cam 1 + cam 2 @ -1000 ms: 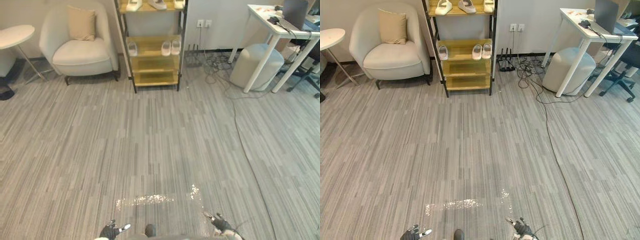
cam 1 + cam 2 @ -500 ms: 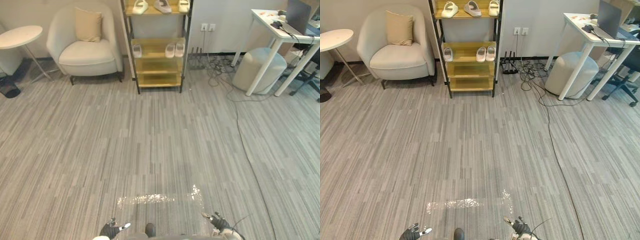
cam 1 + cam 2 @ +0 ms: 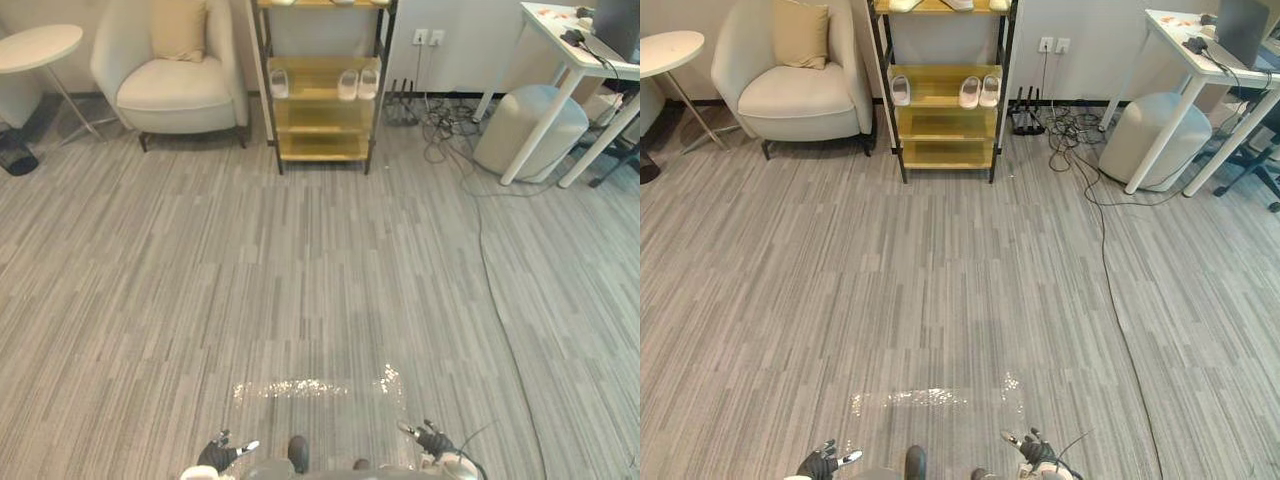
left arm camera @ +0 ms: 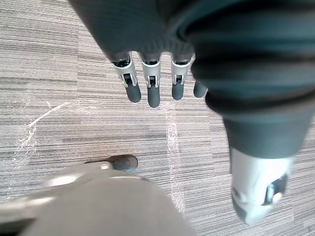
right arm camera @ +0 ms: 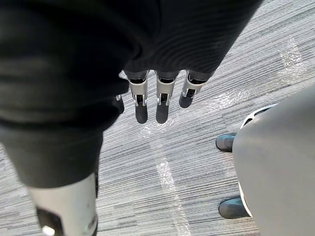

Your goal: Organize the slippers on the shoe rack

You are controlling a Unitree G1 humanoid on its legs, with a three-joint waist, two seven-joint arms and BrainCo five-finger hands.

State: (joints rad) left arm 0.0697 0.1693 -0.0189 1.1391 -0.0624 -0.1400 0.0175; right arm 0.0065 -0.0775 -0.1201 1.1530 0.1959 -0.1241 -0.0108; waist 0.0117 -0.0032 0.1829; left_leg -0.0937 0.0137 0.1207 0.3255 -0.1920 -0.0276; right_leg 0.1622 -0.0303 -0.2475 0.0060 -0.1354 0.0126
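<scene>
Both hands were held low with nothing in them: the left hand (image 4: 142, 34) and the right hand (image 5: 162, 44) were seen with fingers (image 4: 153, 96) straight and loosely apart above the floor (image 3: 320, 300). Far ahead of them the shoe rack (image 3: 268, 90) was stood by the wall, with a single slipper (image 3: 279, 84) and a pair of slippers (image 3: 358, 84) laid on its middle shelf. The approach and all sorting were judged to remain. No writing could be read.

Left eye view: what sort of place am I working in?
Probably an office lounge or similar indoor workspace: a cream armchair, a shoe rack holding slippers, and a white desk with cables trailing over the carpet.
</scene>
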